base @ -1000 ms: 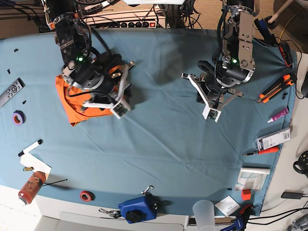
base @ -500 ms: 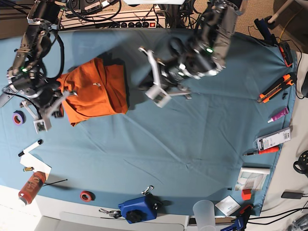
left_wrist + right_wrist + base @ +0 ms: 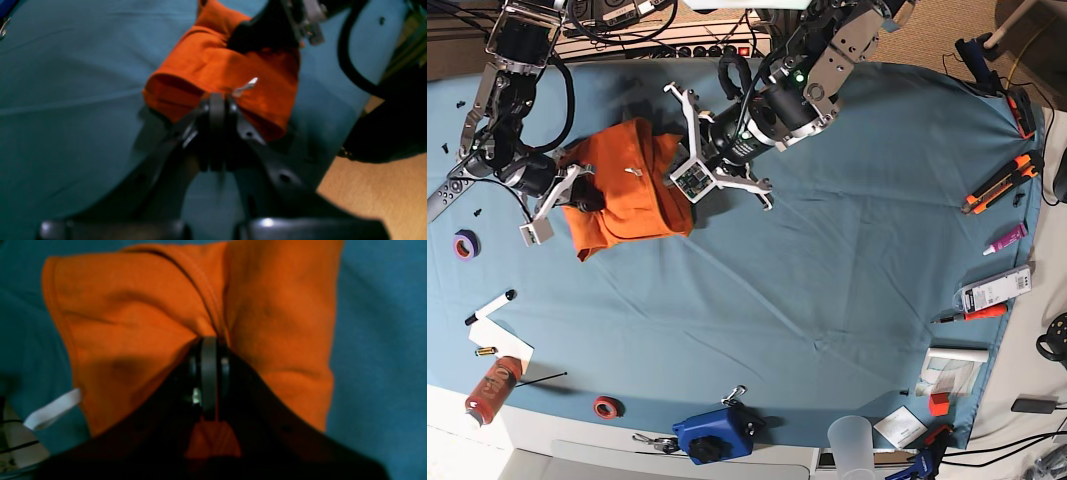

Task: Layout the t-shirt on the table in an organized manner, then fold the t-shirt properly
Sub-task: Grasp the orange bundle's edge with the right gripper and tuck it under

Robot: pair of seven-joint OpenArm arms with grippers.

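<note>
The bright-orange t-shirt [image 3: 632,190] lies bunched on the left part of the teal table [image 3: 827,300]. My right gripper [image 3: 592,197] is at the shirt's left side. In the right wrist view, the right gripper [image 3: 209,340] is shut on a gathered fold of the t-shirt [image 3: 133,323], with cloth also showing between the finger bases. My left gripper [image 3: 679,165] reaches in from the right. Its jaws [image 3: 217,100] stand together, tips above the near edge of the t-shirt [image 3: 206,63] beside the white neck tag [image 3: 245,87]. No cloth is pinched there.
Small items ring the table: purple tape roll [image 3: 465,243], marker [image 3: 490,306], red can [image 3: 492,388], red tape roll [image 3: 607,406], blue device [image 3: 715,435], plastic cup [image 3: 852,440], orange knife [image 3: 1002,182], pink tube [image 3: 1005,239]. The table's back edge and the floor [image 3: 373,200] are just behind the shirt.
The left arm swung from the table's middle to the shirt's right edge. The right arm moved in from the left onto the shirt, gripper shut on a fold.
</note>
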